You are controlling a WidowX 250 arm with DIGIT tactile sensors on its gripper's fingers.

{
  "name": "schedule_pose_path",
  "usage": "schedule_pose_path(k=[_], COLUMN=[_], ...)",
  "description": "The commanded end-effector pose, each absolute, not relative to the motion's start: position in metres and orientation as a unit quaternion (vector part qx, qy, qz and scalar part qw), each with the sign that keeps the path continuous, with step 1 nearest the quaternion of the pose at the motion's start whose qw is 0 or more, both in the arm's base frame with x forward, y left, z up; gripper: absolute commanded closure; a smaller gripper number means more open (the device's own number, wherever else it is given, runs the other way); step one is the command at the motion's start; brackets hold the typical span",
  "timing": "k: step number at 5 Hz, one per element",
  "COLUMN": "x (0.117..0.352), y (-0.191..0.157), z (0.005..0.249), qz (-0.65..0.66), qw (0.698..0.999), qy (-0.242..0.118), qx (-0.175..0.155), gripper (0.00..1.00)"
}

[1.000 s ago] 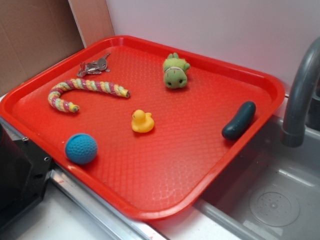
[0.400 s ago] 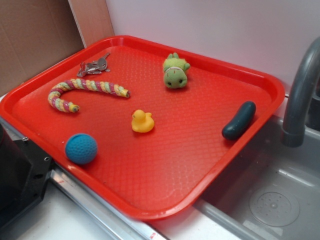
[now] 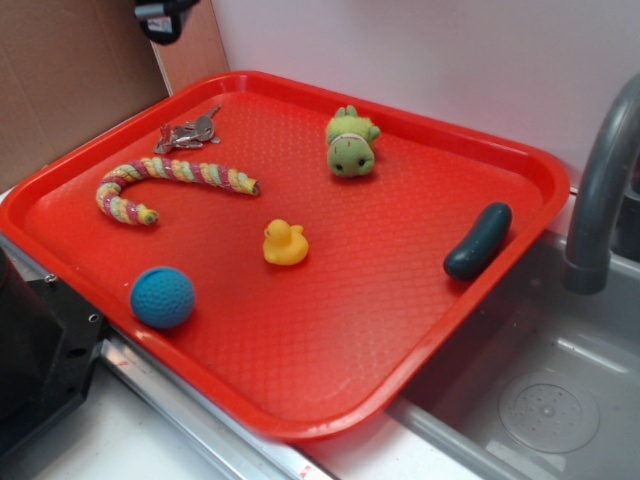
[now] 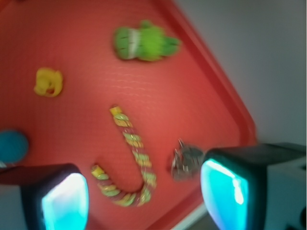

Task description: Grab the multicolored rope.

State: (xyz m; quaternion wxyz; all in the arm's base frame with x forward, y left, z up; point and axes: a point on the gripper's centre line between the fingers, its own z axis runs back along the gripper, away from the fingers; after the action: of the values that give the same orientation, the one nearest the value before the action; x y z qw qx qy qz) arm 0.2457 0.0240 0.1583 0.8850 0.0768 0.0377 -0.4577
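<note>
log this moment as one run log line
phase: approach | claw: open, empty, above tray | target: multicolored rope, flat on tray, untouched | nearest: keys beside rope

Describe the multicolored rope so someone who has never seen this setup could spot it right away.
Start at the red tray beside the grey sink and go to its far left corner. There, next to a small bunch of metal keys, lies the multicolored rope, bent like a cane. It is the only long, twisted thing, striped pink, yellow and green; the blue ball and yellow duck nearby are compact and single-coloured.
</note>
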Motion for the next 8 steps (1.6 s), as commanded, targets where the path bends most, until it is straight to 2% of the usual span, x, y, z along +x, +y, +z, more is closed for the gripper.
schedule_pose_path(k=[1, 2, 3, 4, 6, 7, 8], x=[0.257, 0.252, 0.240, 0.230, 0.225, 0.225, 0.223], y=[0.022, 0.032, 0.044, 0.046, 0.054, 0.057, 0.067], z=[0.154, 0.136, 0.086, 0.056, 0.044, 0.041, 0.028], qz=[-0.450, -0.397, -0.322, -0.301, -0.285, -0.279, -0.256], qw=[0.887, 0.912, 0.938, 0.941, 0.945, 0.946, 0.951], qy=[0.053, 0.062, 0.098, 0.127, 0.144, 0.142, 0.144], qx=[0.090, 0.081, 0.082, 0.087, 0.075, 0.079, 0.095], gripper=[0.00, 0.00, 0.00, 0.00, 0.00, 0.00, 0.00])
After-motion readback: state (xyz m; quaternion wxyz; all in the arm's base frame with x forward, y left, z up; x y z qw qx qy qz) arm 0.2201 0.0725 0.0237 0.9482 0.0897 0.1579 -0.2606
